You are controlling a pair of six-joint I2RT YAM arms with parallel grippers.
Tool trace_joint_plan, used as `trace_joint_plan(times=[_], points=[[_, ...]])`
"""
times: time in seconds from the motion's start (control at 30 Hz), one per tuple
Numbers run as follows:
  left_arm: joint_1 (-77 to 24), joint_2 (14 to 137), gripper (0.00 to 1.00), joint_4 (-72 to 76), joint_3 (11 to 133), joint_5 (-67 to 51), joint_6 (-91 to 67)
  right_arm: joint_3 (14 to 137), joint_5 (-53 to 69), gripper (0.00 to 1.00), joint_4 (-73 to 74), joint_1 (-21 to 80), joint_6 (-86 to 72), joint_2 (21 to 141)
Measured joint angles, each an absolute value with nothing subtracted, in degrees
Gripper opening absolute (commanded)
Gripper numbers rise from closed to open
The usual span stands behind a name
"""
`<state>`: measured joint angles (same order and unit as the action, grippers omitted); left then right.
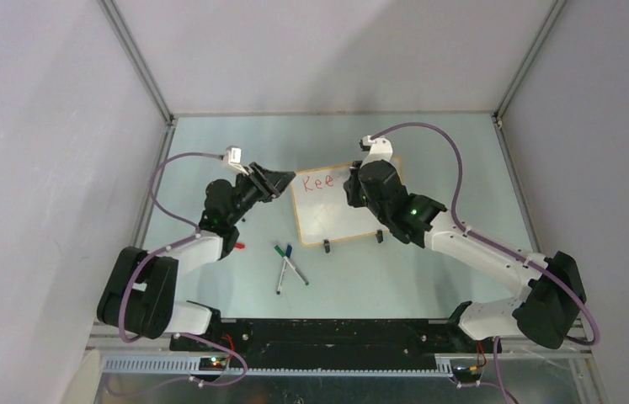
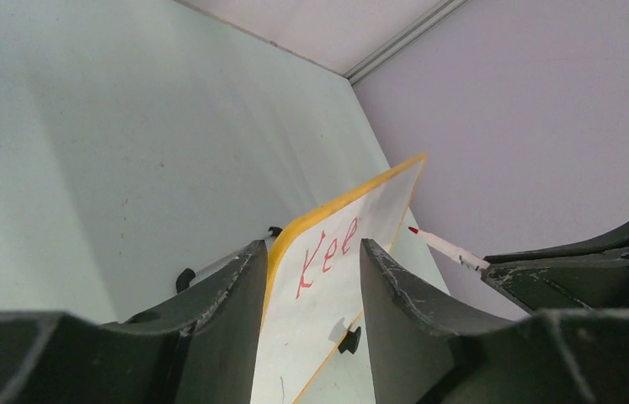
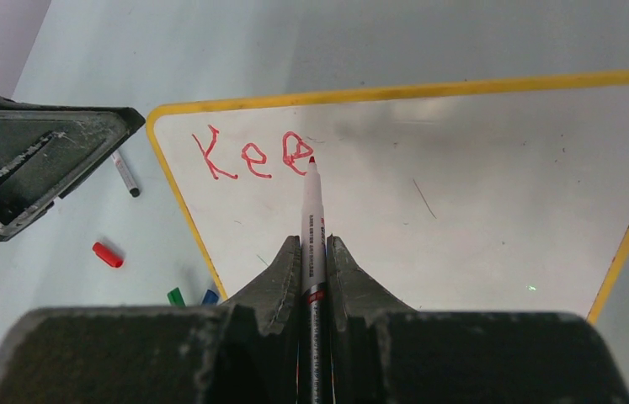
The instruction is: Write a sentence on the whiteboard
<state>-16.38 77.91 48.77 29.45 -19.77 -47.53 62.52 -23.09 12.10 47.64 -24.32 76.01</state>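
Note:
The whiteboard (image 1: 336,217) stands in the middle of the table, tilted on two black clip feet (image 1: 326,246), with a yellow-orange frame. Of the sentence (image 3: 247,156) only the red letters "Kee" show, at the board's top left. My right gripper (image 3: 313,240) is shut on a red marker (image 3: 311,206). The marker's tip hovers clear of the board. My left gripper (image 2: 311,244) is open, just off the whiteboard's (image 2: 327,295) left edge. Neither finger (image 2: 226,295) touches the yellow frame or is over the white face. The red letters (image 2: 327,252) show between the fingers.
Green and blue markers (image 1: 287,265) lie crossed on the table in front of the board. A red cap (image 1: 239,246) lies by the left arm, and a grey marker (image 3: 125,174) lies left of the board. Walls close the table on three sides.

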Motion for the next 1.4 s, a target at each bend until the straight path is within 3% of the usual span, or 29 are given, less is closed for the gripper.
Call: trace_joint_plan(times=[0.7, 1.03, 1.4], points=[[-17.2, 81.8, 0.52, 47.0, 28.6, -19.9, -47.6, 62.5, -23.1, 0.0, 12.1, 47.7, -24.3, 76.6], [-17.3, 81.9, 0.25, 48.0, 28.6, -20.3, -48.5, 62.5, -23.1, 0.0, 12.1, 47.7, -24.3, 77.5], [-17.3, 82.6, 0.21, 48.8, 28.6, -21.2, -48.6, 62.5, -23.1, 0.0, 11.9, 47.5, -24.6, 78.6]])
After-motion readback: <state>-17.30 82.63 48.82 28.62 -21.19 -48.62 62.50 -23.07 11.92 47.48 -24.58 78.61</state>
